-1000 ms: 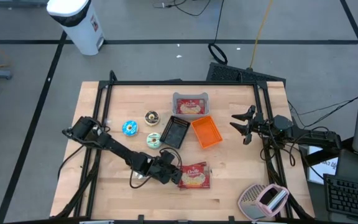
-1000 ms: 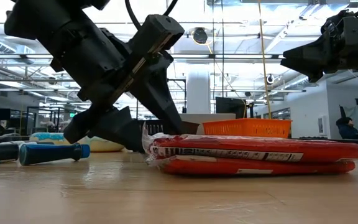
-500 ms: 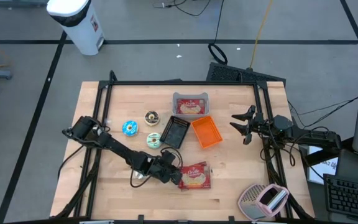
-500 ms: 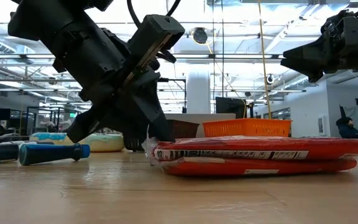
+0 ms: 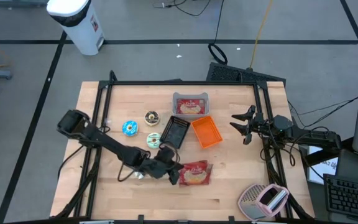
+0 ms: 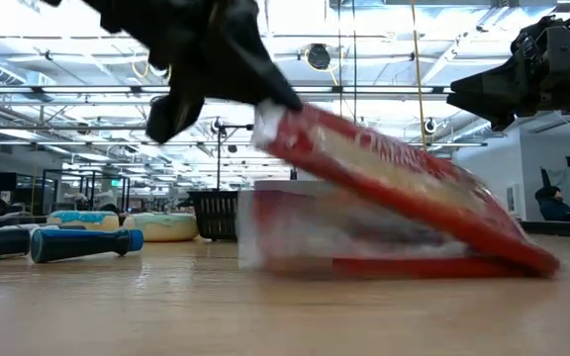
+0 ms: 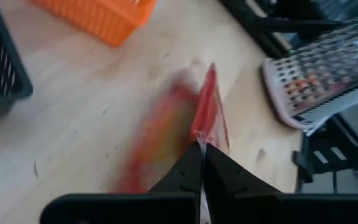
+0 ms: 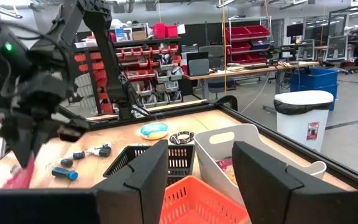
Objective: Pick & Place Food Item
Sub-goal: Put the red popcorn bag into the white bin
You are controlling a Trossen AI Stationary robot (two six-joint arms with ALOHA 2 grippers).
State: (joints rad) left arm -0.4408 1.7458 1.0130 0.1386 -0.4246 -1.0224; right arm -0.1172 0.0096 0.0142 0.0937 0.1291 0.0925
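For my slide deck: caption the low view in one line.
Left end effector shut on red food packet's edge, tilting it up off the table.

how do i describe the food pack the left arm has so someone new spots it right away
On the wooden table, look at the near edge, below the black basket and orange basket. The left gripper is shut on one edge of a flat red food packet, tilting it up. It is the upper of two red packets lying outside a container.
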